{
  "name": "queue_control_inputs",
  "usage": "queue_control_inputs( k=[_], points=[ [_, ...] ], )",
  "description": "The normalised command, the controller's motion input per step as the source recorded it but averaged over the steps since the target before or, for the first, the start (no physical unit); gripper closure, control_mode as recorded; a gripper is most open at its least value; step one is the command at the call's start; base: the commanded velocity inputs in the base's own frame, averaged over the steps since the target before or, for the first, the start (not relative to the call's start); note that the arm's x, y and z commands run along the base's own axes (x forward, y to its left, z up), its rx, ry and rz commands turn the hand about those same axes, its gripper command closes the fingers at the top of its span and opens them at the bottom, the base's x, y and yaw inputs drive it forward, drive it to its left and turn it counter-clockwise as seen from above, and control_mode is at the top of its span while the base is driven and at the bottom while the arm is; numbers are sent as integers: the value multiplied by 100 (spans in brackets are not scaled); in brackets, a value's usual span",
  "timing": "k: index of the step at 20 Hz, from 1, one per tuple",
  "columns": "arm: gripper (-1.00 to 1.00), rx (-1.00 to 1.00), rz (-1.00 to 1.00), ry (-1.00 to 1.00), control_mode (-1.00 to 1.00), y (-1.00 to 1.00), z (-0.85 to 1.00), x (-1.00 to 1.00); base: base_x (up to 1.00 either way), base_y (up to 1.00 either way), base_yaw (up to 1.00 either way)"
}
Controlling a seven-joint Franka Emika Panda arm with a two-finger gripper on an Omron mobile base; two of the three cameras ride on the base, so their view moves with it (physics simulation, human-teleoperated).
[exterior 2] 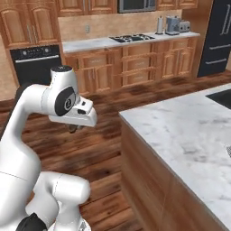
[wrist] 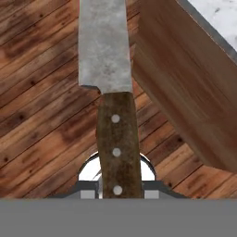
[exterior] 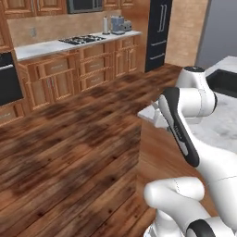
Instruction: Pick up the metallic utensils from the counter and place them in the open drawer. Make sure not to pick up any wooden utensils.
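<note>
We saw the jaws closed on the kitchen knife (wrist: 113, 92) by its dark handle, its blade reaching ahead over the wooden floor (wrist: 41, 120), the counter (wrist: 217, 18) alongside.

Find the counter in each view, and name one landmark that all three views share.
Left base view: counter at the right edge, mid-height.
Right base view: counter fills the lower right, marble top showing.
Hand view: counter upper right, wood side and marble corner.
Shared landmark: plank floor.
</note>
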Motion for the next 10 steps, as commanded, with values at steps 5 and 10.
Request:
queue_control_inputs(
  k=[5, 10],
  points=[
    [100, 0, 0, 0, 100, 0, 0, 0, 46, 100, -33],
    [100, 0, 0, 0, 100, 0, 0, 0, 60, 100, -30]
  ],
)
